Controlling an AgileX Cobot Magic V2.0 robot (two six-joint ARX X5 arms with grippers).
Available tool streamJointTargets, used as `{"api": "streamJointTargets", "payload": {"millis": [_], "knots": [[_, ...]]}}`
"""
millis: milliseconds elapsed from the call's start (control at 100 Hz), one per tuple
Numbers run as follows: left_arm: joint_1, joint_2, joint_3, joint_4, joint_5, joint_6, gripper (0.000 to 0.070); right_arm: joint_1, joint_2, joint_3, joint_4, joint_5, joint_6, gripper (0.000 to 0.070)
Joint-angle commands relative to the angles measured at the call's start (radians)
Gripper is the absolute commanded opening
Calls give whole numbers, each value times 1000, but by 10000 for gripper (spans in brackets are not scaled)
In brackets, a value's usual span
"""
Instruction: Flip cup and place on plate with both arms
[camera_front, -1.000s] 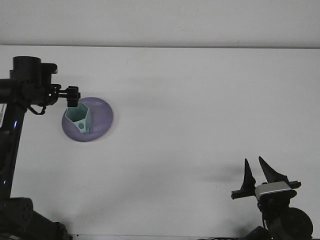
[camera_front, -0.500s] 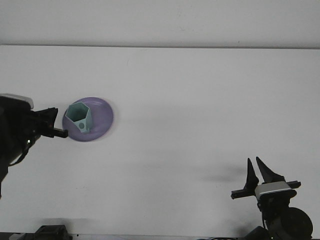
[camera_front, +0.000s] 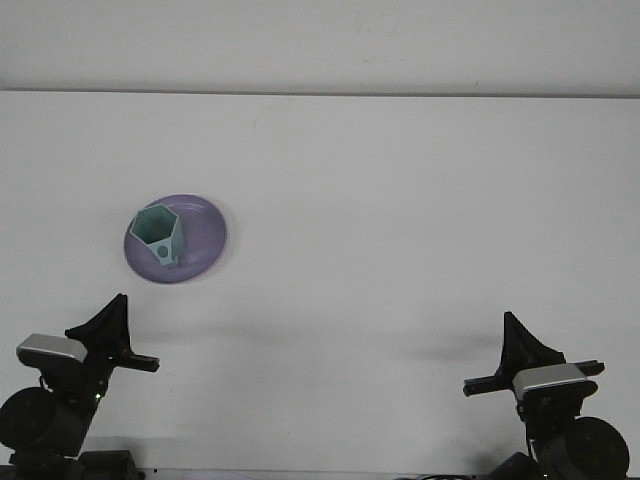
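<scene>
Two arms now sit low at the bottom edge of the frame, neither touching anything. At lower left, the left gripper (camera_front: 112, 322) has dropped back from beside the plate, where it stood half a second ago, to a parked pose well apart from it; its fingers show as one dark wedge, apparently closed and empty. At left of centre, the cup (camera_front: 160, 236), a pale green faceted vessel, stands mouth-up inside the purple plate (camera_front: 208, 232), resting on the white table (camera_front: 400, 200) exactly as it did a second ago. At lower right, the right gripper (camera_front: 520, 342), whose two fingers stood parted a second ago, now presents a single closed point holding nothing. Judged from this, the cup is flipped and placed, and both arms retiring marks the task as essentially finished.
</scene>
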Motion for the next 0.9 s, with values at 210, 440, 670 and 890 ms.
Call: {"api": "streamJointTargets", "payload": {"millis": [210, 440, 670, 890], "knots": [[-2, -35, -2, -2, -40, -66, 13, 5, 2, 8, 11, 8, 19, 1], [-1, -35, -2, -3, -40, -64, 13, 5, 2, 8, 12, 7, 19, 1], [-1, -35, -2, -3, -40, -64, 13, 5, 2, 8, 12, 7, 19, 1], [-3, -42, -7, -3, -40, -64, 13, 5, 2, 8, 12, 7, 19, 1]]}}
